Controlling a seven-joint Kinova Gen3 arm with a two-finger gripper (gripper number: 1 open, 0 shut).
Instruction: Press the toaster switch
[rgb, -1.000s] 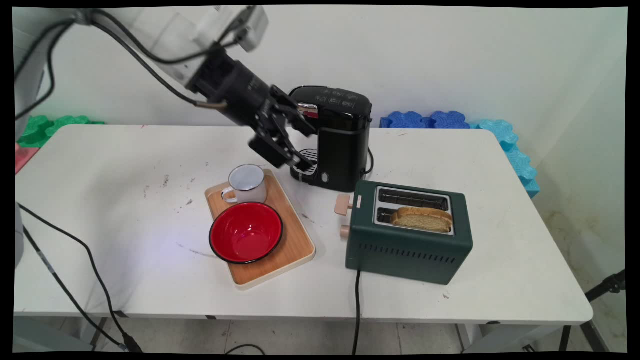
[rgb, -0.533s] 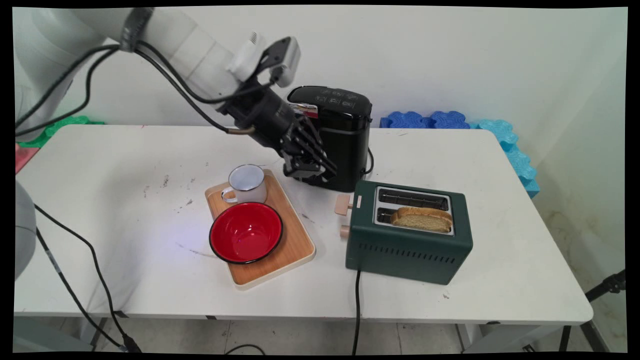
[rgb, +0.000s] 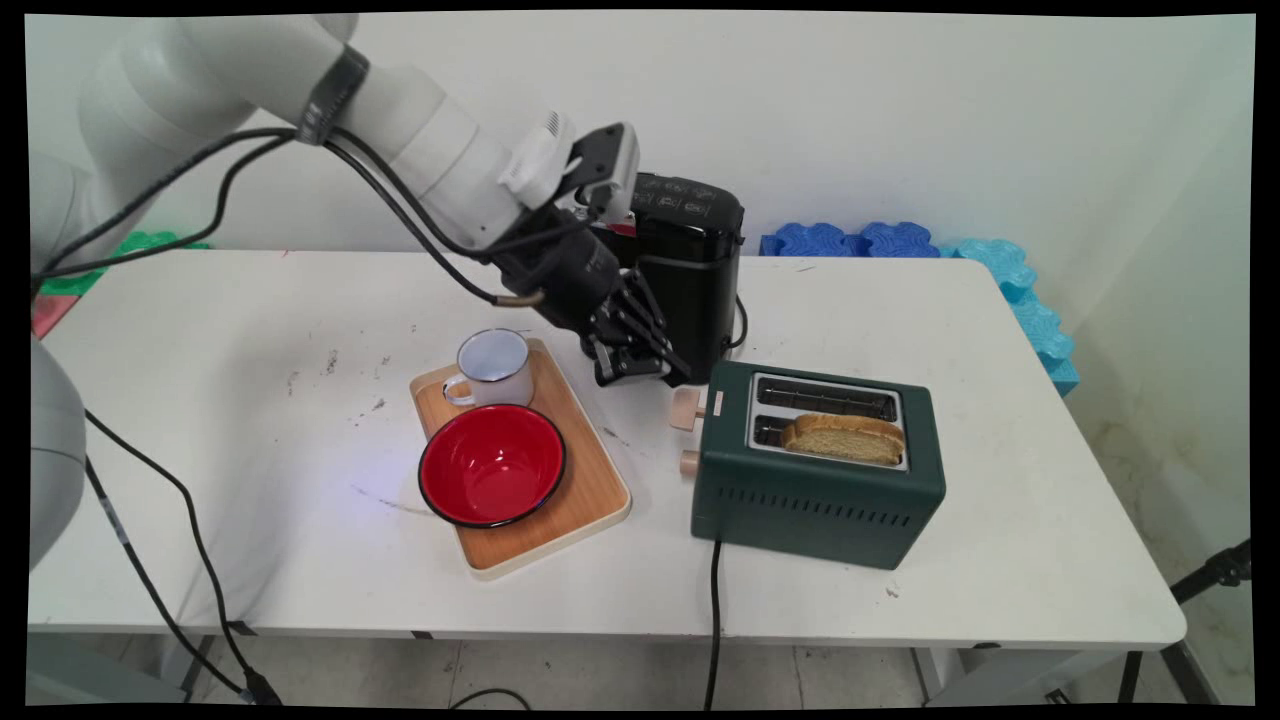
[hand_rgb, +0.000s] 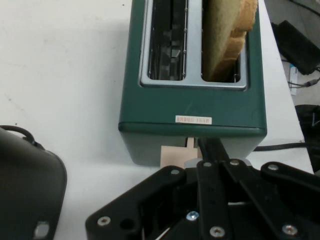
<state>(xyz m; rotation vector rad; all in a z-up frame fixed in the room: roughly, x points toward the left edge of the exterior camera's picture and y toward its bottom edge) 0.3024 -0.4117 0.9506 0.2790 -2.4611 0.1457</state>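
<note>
My gripper hangs low over the table, between the black coffee machine and the dark green toaster. Its fingers are shut with nothing in them. In the hand view the gripper points at the toaster, just short of the beige lever on its end face. That lever sits above a small beige knob. A slice of bread stands in the toaster's near slot; the other slot is empty. The bread shows at the hand view's upper right.
A wooden tray left of the toaster holds a white mug and a red bowl. The toaster's black cord runs off the table's front edge. Blue foam mats lie along the wall at the back right.
The gripper has come down and to the right, from in front of the coffee machine's drip tray to just left of the toaster's lever. Its fingers have shut.
</note>
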